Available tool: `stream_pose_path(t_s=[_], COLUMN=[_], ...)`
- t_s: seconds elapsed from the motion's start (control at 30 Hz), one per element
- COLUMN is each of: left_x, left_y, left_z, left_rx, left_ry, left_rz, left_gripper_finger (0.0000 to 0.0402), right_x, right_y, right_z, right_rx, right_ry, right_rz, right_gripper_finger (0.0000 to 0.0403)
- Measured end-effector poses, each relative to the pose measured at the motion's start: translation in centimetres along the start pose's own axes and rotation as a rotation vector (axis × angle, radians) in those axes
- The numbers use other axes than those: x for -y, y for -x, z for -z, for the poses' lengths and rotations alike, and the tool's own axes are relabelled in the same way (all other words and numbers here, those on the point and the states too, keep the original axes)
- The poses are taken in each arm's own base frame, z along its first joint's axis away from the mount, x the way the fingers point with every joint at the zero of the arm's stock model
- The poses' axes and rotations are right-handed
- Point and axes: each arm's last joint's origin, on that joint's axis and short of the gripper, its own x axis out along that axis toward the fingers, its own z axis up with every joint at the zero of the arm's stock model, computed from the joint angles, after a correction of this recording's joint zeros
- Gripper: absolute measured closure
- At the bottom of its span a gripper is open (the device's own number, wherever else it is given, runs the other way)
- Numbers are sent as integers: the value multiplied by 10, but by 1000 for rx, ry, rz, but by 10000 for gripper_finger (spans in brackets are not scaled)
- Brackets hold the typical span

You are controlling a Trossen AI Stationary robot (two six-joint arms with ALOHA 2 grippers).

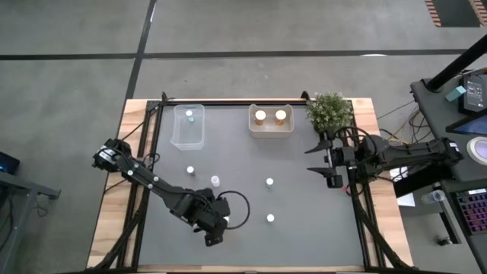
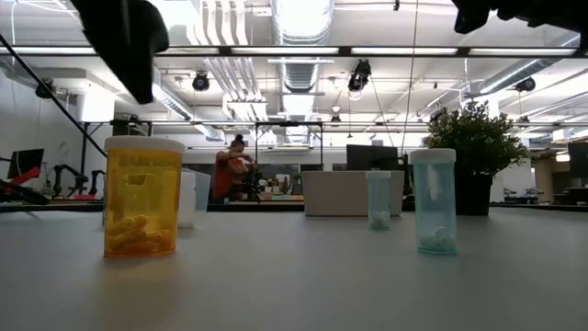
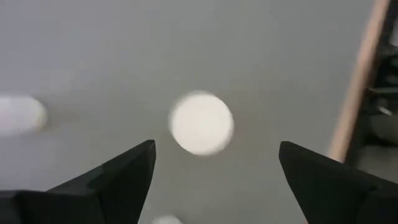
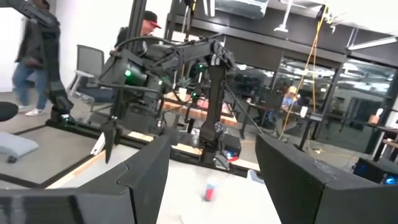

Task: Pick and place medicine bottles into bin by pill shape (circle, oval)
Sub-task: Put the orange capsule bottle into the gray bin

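My left gripper (image 1: 217, 227) hangs open over an orange bottle with a white cap (image 2: 142, 198) near the table's front. In the left wrist view the cap (image 3: 201, 122) lies between and below my two fingers, untouched. Other white-capped bottles stand on the grey mat: two (image 1: 270, 218) to the right, one (image 1: 269, 182) farther back, and one at the back left (image 1: 190, 170) (image 1: 215, 181). A clear bin (image 1: 189, 135) holds one bottle (image 1: 190, 116). A white bin (image 1: 271, 130) holds two orange bottles (image 1: 260, 116) (image 1: 281, 116). My right gripper (image 1: 323, 161) waits open at the right edge.
A green potted plant (image 1: 329, 110) stands at the far right corner beside the white bin. A black cable loops in the air next to my left gripper. A person (image 2: 231, 170) stands in the room behind the table.
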Motion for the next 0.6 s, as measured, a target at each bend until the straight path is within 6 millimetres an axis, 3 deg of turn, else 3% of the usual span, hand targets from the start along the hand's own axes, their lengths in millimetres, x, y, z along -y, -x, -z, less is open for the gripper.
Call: stream_pose_path(t_s=[0.2, 0.6], left_x=[9, 9], left_y=[7, -4], left_z=[4, 6], left_rx=[-157, -45], left_ry=[83, -108], left_rz=[153, 32], left_gripper_finger=[75, 75], right_x=[-1, -1], right_y=[0, 0], right_z=[0, 0], right_rx=[-1, -1], right_ry=[-2, 7], right_rz=[-7, -5], right_gripper_finger=[177, 179])
